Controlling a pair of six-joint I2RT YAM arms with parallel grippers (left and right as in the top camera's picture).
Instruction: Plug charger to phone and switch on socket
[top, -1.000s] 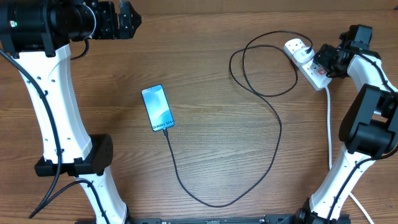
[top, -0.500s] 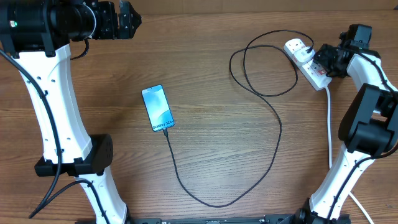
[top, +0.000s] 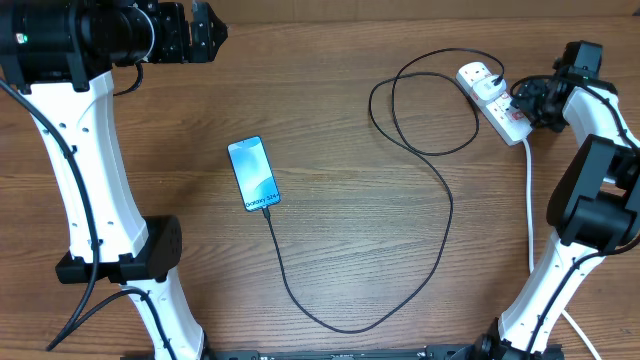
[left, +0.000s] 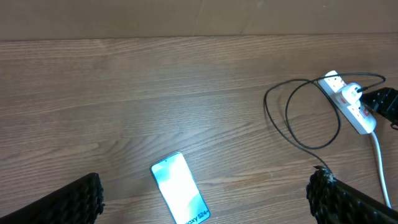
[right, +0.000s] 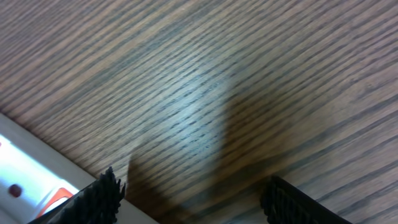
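My right gripper sits at the socket. Its jaws are parted and hold nothing. In the right wrist view only bare wooden table lies between the two fingertips. The white strip's edge, with a red mark, shows just outside the left one. I cannot tell whether either fingertip touches the strip.

The charger has its plug standing in the socket just ahead of those jaws. From there the cable makes one loop on the wood and sweeps in a long curve to the bottom edge of the phone. The tip meets that edge, but how far in it sits is too small to see. The socket's thick white cord runs off along the right arm.

My left gripper is well apart from everything, with its jaws spread wide and empty. In its wrist view the phone lies between the fingers, screen lit blue, and the socket is far off beyond the right finger.
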